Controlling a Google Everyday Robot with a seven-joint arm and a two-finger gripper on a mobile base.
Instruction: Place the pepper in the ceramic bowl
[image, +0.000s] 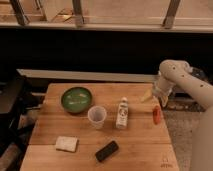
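The pepper (157, 116), small and red-orange, lies at the right edge of the wooden table (140, 142). The ceramic bowl (76, 99), dark green with a lighter inside, sits at the table's back left and looks empty. My gripper (162, 102) hangs from the white arm (172, 75) at the right, just above and slightly behind the pepper, far to the right of the bowl. Nothing shows in its grasp.
A translucent plastic cup (97, 116) stands in front and to the right of the bowl. A white bottle (122, 113) lies between cup and pepper. A pale sponge (66, 144) and a black item (107, 150) lie near the front edge. A small yellowish finger (146, 95) shows on the gripper.
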